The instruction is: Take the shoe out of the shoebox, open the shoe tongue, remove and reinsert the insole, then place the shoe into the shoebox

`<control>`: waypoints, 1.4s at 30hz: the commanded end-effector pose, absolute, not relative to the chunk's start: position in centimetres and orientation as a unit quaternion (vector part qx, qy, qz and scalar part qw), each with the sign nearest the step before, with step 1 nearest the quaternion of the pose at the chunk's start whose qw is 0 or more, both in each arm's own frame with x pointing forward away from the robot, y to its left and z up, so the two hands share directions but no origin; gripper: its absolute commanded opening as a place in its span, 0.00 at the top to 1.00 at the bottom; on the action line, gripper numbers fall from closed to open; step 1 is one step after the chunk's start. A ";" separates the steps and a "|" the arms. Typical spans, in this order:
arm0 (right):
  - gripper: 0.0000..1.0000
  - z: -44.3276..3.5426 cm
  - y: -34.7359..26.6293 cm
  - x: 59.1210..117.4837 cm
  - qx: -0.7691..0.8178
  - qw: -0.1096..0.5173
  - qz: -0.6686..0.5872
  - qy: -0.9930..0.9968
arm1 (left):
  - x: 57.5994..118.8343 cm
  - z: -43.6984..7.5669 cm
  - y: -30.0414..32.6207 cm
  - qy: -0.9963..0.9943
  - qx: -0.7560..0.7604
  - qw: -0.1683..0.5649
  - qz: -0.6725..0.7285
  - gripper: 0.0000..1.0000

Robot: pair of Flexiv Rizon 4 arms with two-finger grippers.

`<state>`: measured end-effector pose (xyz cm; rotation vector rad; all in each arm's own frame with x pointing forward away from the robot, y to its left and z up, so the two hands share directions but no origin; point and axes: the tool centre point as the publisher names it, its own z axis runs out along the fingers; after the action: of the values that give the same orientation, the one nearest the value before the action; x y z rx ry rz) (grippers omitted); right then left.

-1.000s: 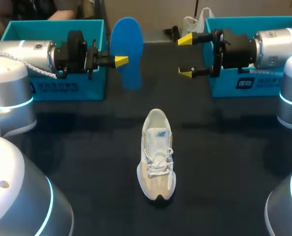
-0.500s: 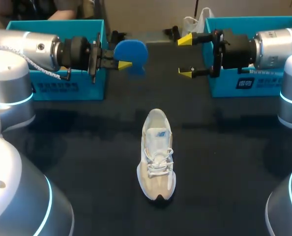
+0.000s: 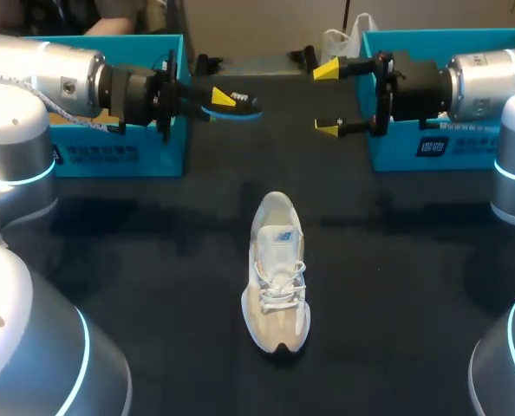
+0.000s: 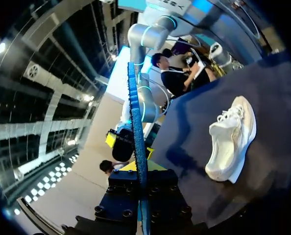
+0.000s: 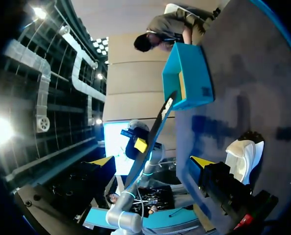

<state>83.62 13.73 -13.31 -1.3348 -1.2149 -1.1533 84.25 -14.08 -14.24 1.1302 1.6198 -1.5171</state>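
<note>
Head view, left gripper [image 3: 218, 101]: clamped on the blue insole [image 3: 240, 107], which juts out ahead of the fingers, tilted and seen nearly edge-on.
Head view, right gripper [image 3: 327, 100]: fingers spread wide with nothing between them, facing the insole's free end across a gap.
Head view, shoe [image 3: 277, 273]: upright on the table [image 3: 153, 260], well below both grippers and about midway between them. Its heel opening is the end nearer them, and the laces look tied.
Head view, shoeboxes: one teal box [image 3: 171, 160] sits behind the left gripper and another [image 3: 396, 152] behind the right.
Left wrist view, insole [image 4: 135, 122]: seen edge-on, a thin blue strip running straight out from between the left gripper's [image 4: 139, 169] fingers. The grip looks centred.
Left wrist view, shoe [image 4: 231, 139]: off to one side of the fingers and lower, not ahead of them.
Right wrist view, right gripper [image 5: 153, 161]: tips far apart and empty. The insole [image 5: 153, 134] crosses ahead of them, and the shoe [image 5: 243, 156] is just beside one finger.
Step in hand: probably turning the insole to pass it to the right gripper, before reinsertion.
Doing it well: once the right gripper holds it, tilt the insole's free end downward and line its length up with the shoe. Feed it through the heel opening toward the toe. The freed left gripper would best hold the tongue up or steady the heel so the shoe does not slide.
Risk: the insole may buckle against the tongue.
</note>
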 end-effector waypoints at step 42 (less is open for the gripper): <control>0.00 -14.6 17.4 81.7 -0.542 0.484 -0.483 -0.488 | 86.6 -15.8 -17.6 0.513 0.508 0.521 -0.455 1.00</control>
<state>81.99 17.26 -14.67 -1.3128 -1.1944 -1.1708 86.15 -16.71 -15.71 1.2098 1.2331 -1.0981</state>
